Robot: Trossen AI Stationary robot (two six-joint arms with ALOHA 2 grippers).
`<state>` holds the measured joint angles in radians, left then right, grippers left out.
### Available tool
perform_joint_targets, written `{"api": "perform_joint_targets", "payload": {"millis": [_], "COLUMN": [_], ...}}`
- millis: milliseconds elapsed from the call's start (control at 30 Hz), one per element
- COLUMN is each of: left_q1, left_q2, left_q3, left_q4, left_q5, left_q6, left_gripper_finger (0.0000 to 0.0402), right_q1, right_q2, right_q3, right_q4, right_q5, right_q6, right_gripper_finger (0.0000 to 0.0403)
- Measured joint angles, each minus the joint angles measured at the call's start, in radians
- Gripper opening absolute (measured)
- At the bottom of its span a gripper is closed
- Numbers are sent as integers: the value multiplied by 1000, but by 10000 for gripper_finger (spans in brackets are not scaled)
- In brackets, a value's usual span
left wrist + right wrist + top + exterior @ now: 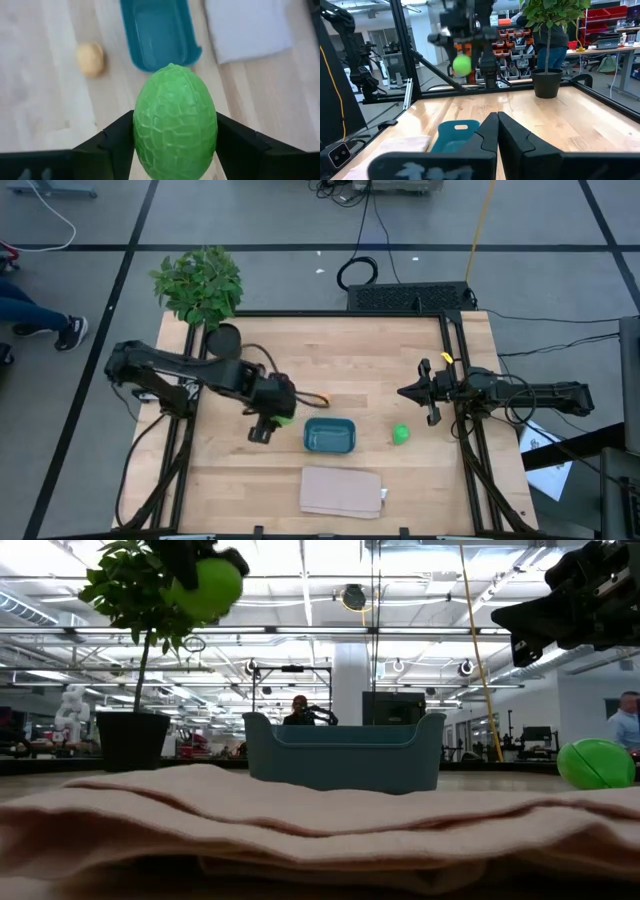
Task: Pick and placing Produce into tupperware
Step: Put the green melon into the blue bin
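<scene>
Closest to the bottom edge in the high view is the folded beige cloth (341, 491), lying flat on the wooden table (400, 370) just below the teal tupperware (329, 436), which sits around the lower middle of the frame. The left gripper (272, 417) is right off the tupperware's left side, fingers clamped on a bright green fruit (174, 125), so that one's held up in the air; in the low view it hangs at the upper left, well above table level. Right of the tupperware, a second green fruit (401, 434) sits on the wood by itself, near but not touching. The orange-tan piece (90, 59) is on the table beside the tupperware, just above its upper left corner in the high view. Over at center right the right gripper (412, 393) hovers with its fingers pinched fully together, holding nothing. Farther back, at the upper left corner of the table, there's a leafy potted plant (199, 285).
</scene>
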<state>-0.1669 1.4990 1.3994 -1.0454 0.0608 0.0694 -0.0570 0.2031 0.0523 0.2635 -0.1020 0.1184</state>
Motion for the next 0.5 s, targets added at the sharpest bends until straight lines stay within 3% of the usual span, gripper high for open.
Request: {"api": "perform_joint_targets", "payload": {"millis": [267,500], "left_q1": [3,7], "left_q2": [-148,-199], "left_q3": [0,-1], "left_q4": [30,89], "left_q5": [-1,-2], "left_q6": [4,10], "left_gripper_finger": [229,230], "right_q1": [0,0], "right_q2": [3,3], "right_q3": [0,0], "right_q4": [1,2], "right_q5": [0,0], "right_q6": [0,0], "right_gripper_finger": [0,0]}}
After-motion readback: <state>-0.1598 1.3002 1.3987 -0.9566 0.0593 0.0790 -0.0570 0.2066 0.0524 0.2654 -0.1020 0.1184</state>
